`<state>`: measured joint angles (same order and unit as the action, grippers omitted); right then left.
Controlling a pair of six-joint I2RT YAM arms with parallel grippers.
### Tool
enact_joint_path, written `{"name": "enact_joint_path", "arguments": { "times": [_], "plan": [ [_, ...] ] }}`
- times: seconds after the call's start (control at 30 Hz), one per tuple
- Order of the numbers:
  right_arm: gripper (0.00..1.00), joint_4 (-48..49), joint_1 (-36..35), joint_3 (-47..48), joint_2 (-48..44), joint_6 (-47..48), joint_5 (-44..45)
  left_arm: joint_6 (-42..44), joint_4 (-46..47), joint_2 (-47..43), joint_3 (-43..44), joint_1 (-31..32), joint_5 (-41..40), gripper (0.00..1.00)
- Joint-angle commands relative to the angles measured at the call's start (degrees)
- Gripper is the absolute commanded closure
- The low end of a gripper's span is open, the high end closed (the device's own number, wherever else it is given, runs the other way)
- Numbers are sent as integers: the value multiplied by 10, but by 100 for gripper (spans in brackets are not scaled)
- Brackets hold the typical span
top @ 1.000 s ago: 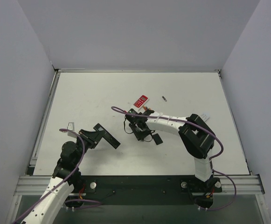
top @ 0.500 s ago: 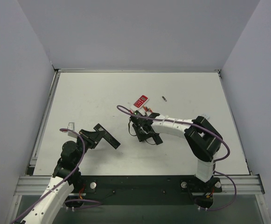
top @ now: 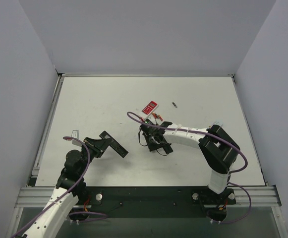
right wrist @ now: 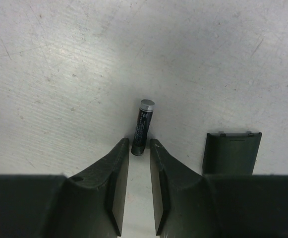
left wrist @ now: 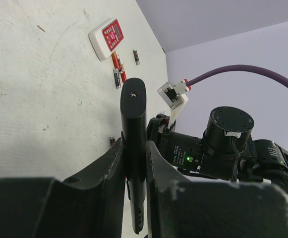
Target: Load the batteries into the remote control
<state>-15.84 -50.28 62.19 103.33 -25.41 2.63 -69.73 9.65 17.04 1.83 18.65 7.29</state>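
Note:
My left gripper is shut on the long black remote control, which it holds by its long sides above the table; the same remote control shows at the front left in the top view. My right gripper is down at the table with its jaws a narrow gap apart. The near end of a dark battery lies between its tips with slim gaps either side. More batteries lie beside the red-and-white remote.
The black battery cover lies flat just right of my right fingers. A red-and-white remote lies mid-table, with a lone battery to its right. A small white object sits near the right edge. Walls enclose three sides.
The right arm has shifted a little toward the front edge, keeping its gripper low over the dark battery. The left arm and the remote have not moved.

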Motion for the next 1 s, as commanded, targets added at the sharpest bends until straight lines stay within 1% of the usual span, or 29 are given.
{"name": "enact_joint_path", "arguments": {
  "times": [0.0, 0.3, 0.37, 0.5, 0.7, 0.83, 0.97],
  "plan": [
    [81, -64, 0, -33, -1, -12, 9, -7, 35, -3, -49, 0, 5, 100],
    [88, -55, 0, -34, 5, -7, 18, -11, 51, 8, -51, 0, 10, 100],
    [90, -53, 0, -32, 6, -4, 17, -13, 55, 10, -52, 0, 11, 100],
    [100, -53, -2, -36, 1, 2, 17, -15, 63, 12, -54, 0, 13, 100],
    [100, -68, -13, -37, -51, 35, 26, -33, 109, 30, -71, 0, 24, 100],
    [100, -110, -31, -15, -95, 64, 36, -38, 141, 56, -72, 0, 37, 100],
    [100, -181, -50, 32, -144, 86, 32, -48, 176, 81, -77, 1, 43, 100]
  ]
}}
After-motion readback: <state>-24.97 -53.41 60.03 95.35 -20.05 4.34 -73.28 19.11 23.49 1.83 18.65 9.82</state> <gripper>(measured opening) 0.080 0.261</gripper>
